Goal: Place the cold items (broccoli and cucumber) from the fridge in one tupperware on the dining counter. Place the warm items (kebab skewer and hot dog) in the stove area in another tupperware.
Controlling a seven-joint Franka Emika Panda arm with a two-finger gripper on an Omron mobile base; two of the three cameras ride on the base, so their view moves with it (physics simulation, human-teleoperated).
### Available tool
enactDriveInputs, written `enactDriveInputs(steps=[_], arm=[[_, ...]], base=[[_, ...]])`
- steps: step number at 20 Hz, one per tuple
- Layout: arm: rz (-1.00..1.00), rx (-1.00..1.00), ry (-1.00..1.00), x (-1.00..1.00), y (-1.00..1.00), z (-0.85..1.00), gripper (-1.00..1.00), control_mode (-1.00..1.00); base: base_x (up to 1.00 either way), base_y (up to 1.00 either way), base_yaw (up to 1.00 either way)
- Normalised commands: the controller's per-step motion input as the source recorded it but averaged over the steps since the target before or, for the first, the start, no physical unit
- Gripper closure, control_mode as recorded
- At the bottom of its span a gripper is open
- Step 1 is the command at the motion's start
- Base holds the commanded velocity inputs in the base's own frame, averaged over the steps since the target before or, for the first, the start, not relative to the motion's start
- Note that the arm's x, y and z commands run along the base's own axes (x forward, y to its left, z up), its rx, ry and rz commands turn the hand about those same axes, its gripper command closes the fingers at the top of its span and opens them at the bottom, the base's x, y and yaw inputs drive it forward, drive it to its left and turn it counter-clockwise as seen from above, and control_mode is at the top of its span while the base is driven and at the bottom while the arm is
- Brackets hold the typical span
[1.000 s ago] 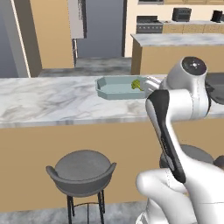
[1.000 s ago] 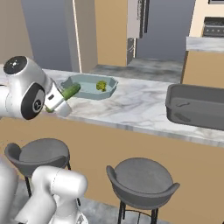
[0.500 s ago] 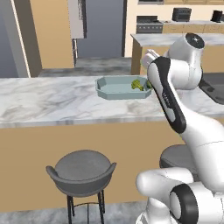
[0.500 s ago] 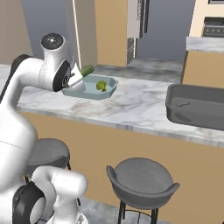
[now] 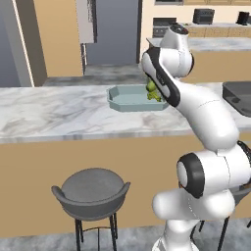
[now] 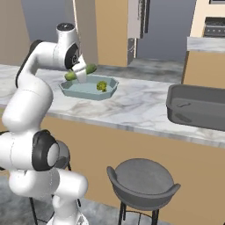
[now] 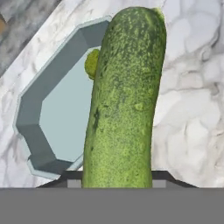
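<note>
My gripper [image 6: 82, 78] is shut on the cucumber [image 6: 81, 71], a long green one held above the near left rim of a pale blue tupperware [image 6: 74, 90] on the marble dining counter [image 6: 132, 105]. The broccoli [image 6: 102, 85] lies inside that tupperware. The hand view looks down past the cucumber [image 7: 124, 100], with the tupperware [image 7: 57, 118] to its left and the broccoli [image 7: 92, 63] peeking out beside it. From the left base view, the tupperware [image 5: 128, 99] and broccoli [image 5: 153, 91] sit partly behind my arm.
A dark grey tub [image 6: 197, 105] sits on the counter further right. Two grey stools [image 6: 143, 182] [image 5: 90, 193] stand below the counter's front edge. Behind the counter is a passage with tan cabinets and a stove [image 5: 164, 27].
My arm has swung up and forward over the counter, carrying the cucumber from near my body to just above the tupperware. The broccoli and tupperware have stayed in place.
</note>
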Motion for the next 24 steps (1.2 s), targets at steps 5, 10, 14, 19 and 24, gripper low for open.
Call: enactDriveInputs(steps=[5,10,14,19,24], arm=[[-0.03,0.00,0.14,0.89,0.05,-0.38,1.00,-1.00],[-0.06,0.00,0.01,0.69,0.01,-0.78,1.00,-1.00],[-0.06,0.00,-0.01,0.36,0.28,-0.83,1.00,-1.00],[-0.14,0.00,-0.10,0.00,0.49,-0.42,1.00,-1.00],[-0.10,0.00,-0.04,0.39,0.12,-0.31,1.00,-1.00]], base=[[0.00,0.00,0.00],[0.00,0.00,0.00],[0.00,0.00,0.00],[0.00,0.00,0.00],[0.00,0.00,0.00]])
